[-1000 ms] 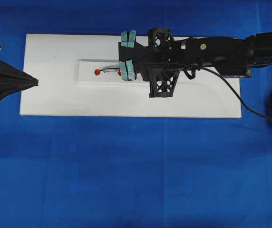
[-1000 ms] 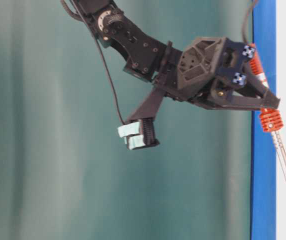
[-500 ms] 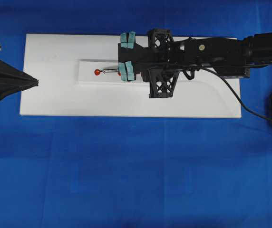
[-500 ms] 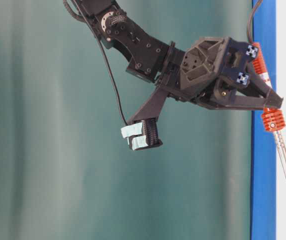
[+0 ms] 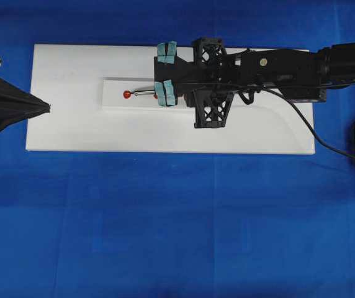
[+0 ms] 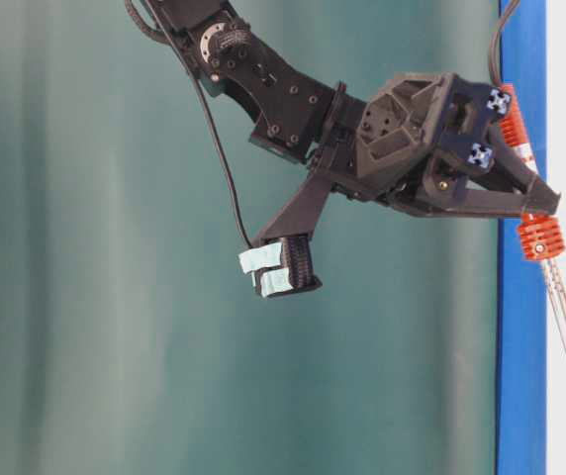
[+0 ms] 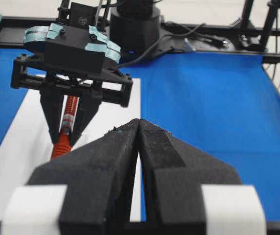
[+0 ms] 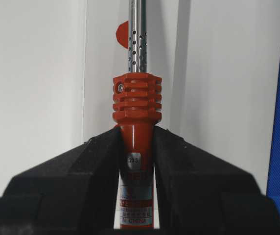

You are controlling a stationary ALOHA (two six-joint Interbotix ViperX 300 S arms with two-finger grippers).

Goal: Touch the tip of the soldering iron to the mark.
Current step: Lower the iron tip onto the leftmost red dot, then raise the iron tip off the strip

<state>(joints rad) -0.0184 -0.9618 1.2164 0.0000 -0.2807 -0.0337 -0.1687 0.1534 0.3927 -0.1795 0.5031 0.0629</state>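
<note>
the right gripper (image 8: 136, 142) is pinching the soldering iron (image 8: 135, 122) by its red-orange handle, just behind the ribbed collar, with both black fingers pressed against it. the iron is sitting over the white board (image 5: 72, 118) in the upper middle of the overhead view, its long axis running left to right there and the shaft pointing toward the frame's left. in the table-level view it is slanting down to the lower right, tip lowest. the tip is lying at the red mark (image 5: 126, 94); by my reading the touching step is being made or is just reached, though actual contact cannot be confirmed. the next move is calling for only a slight, steady press without sliding off the dot. the left gripper (image 7: 139, 128) is resting pressed together at the left edge, holding nothing.
</note>
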